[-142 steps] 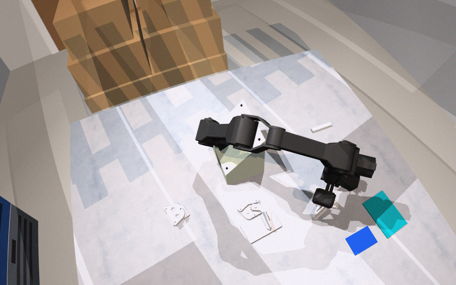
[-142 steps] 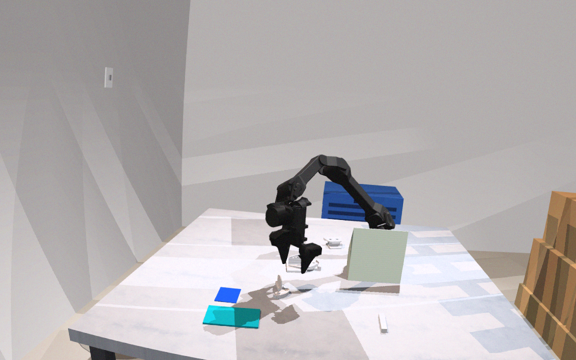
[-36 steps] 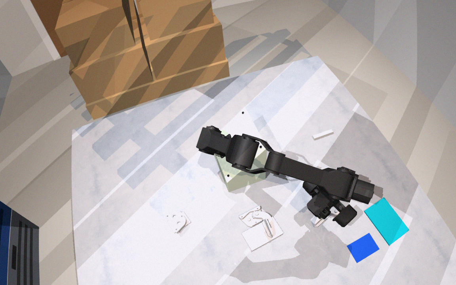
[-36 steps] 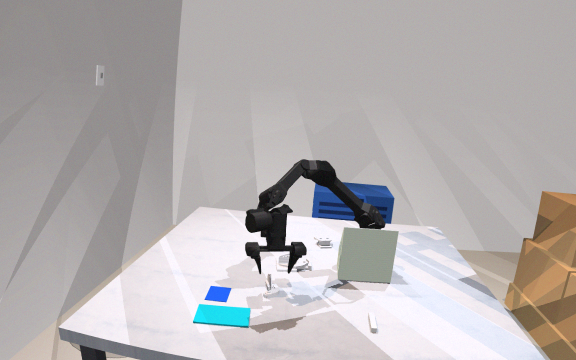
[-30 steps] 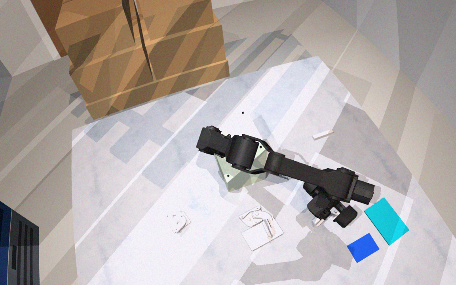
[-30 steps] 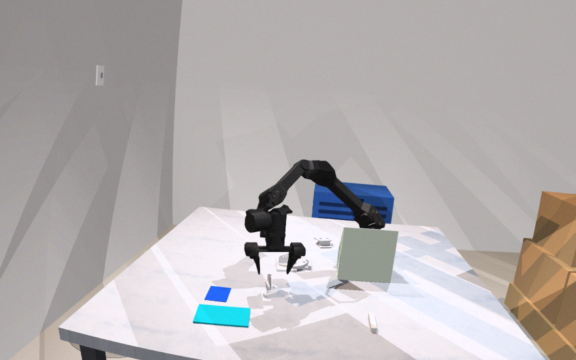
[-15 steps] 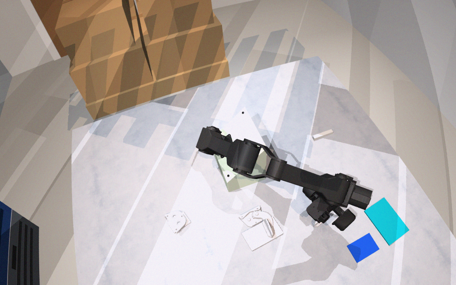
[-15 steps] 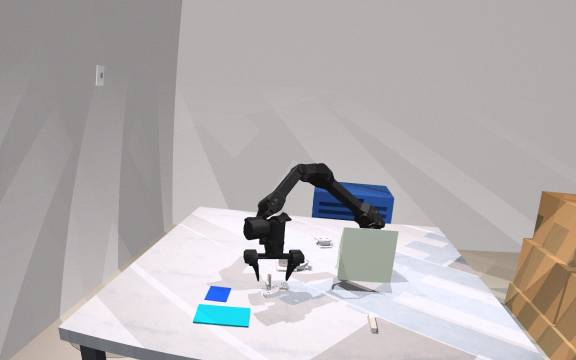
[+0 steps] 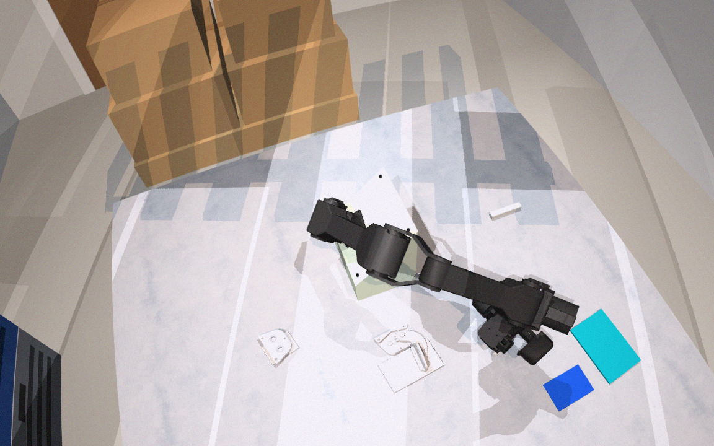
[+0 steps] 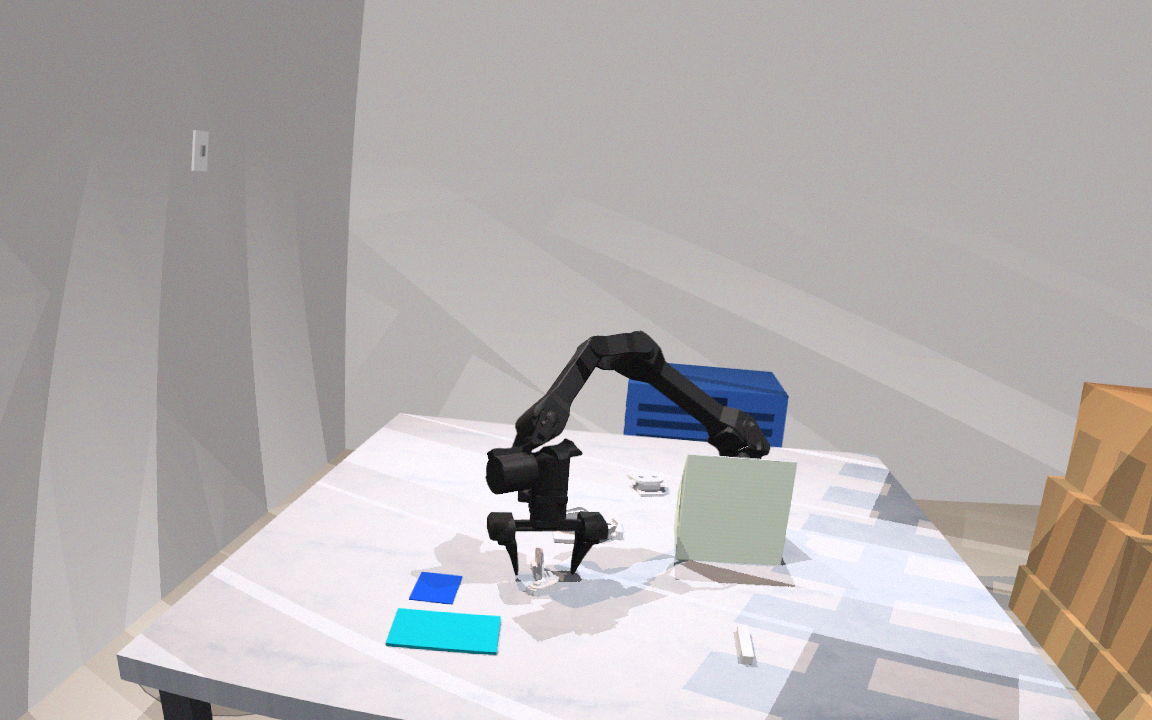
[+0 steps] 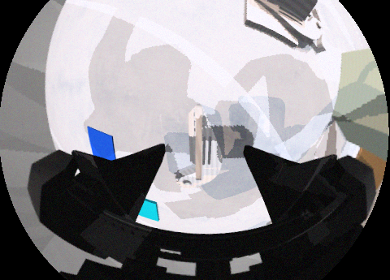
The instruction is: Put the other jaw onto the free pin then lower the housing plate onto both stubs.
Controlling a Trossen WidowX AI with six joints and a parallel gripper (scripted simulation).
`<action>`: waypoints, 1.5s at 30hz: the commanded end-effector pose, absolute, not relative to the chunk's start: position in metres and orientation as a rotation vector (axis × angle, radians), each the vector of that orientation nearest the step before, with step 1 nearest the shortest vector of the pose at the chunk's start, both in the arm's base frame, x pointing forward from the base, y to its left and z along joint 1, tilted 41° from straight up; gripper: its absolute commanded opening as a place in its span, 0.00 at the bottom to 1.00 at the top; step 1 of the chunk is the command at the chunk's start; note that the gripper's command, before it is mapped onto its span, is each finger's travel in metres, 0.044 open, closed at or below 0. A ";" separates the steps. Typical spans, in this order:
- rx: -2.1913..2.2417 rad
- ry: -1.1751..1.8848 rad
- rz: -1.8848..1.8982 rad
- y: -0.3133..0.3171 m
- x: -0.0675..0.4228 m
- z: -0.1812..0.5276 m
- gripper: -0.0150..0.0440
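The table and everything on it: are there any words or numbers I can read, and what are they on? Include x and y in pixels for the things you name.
None that I can read. The blue card [image 9: 568, 387] [image 10: 436, 588] [image 11: 101, 143] and the cyan card [image 9: 605, 346] [image 10: 443, 632] [image 11: 149, 209] are plain.
The white housing plate [image 9: 276, 345] [image 10: 648, 484] shows holes, no letters I can make out; any tiny marks would be too small to read.

Storeroom-like workspace: stacked cartons [image 9: 226, 111] [image 10: 1126, 501], table [image 9: 193, 332] [image 10: 338, 555].

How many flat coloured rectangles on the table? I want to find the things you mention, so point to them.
2. Top view: cyan one [image 9: 605, 346] [image 10: 443, 632] [image 11: 149, 210] at right; smaller blue one [image 9: 568, 388] [image 10: 435, 588] [image 11: 101, 143] just below-left of it, apart. None seems hidden.
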State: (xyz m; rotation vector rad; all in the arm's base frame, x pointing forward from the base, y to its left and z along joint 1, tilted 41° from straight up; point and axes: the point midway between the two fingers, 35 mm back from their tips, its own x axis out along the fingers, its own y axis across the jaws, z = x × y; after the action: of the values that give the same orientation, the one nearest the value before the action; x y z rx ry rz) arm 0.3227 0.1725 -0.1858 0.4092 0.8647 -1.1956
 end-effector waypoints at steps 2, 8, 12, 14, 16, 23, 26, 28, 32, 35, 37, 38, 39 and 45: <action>0.397 0.866 -1.196 0.169 0.321 -0.188 1.00; 0.397 0.866 -1.196 0.169 0.321 -0.188 1.00; 0.397 0.866 -1.196 0.169 0.321 -0.188 1.00; 0.397 0.866 -1.196 0.169 0.321 -0.188 1.00; 0.397 0.866 -1.196 0.169 0.321 -0.188 1.00; 0.397 0.866 -1.196 0.169 0.321 -0.188 1.00; 0.397 0.866 -1.196 0.169 0.321 -0.188 1.00; 0.405 0.866 -1.198 0.170 0.322 -0.188 0.91; 0.405 0.866 -1.198 0.170 0.322 -0.188 0.73; 0.405 0.866 -1.198 0.170 0.322 -0.188 0.60; 0.405 0.866 -1.198 0.170 0.322 -0.188 0.51; 0.405 0.866 -1.198 0.170 0.322 -0.188 0.50; 0.405 0.866 -1.198 0.170 0.322 -0.188 0.49; 0.405 0.866 -1.198 0.170 0.322 -0.188 0.48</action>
State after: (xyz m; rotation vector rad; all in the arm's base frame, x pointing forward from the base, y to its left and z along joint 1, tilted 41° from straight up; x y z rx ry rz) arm 0.3219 0.1702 -0.1879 0.4059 0.8645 -1.1969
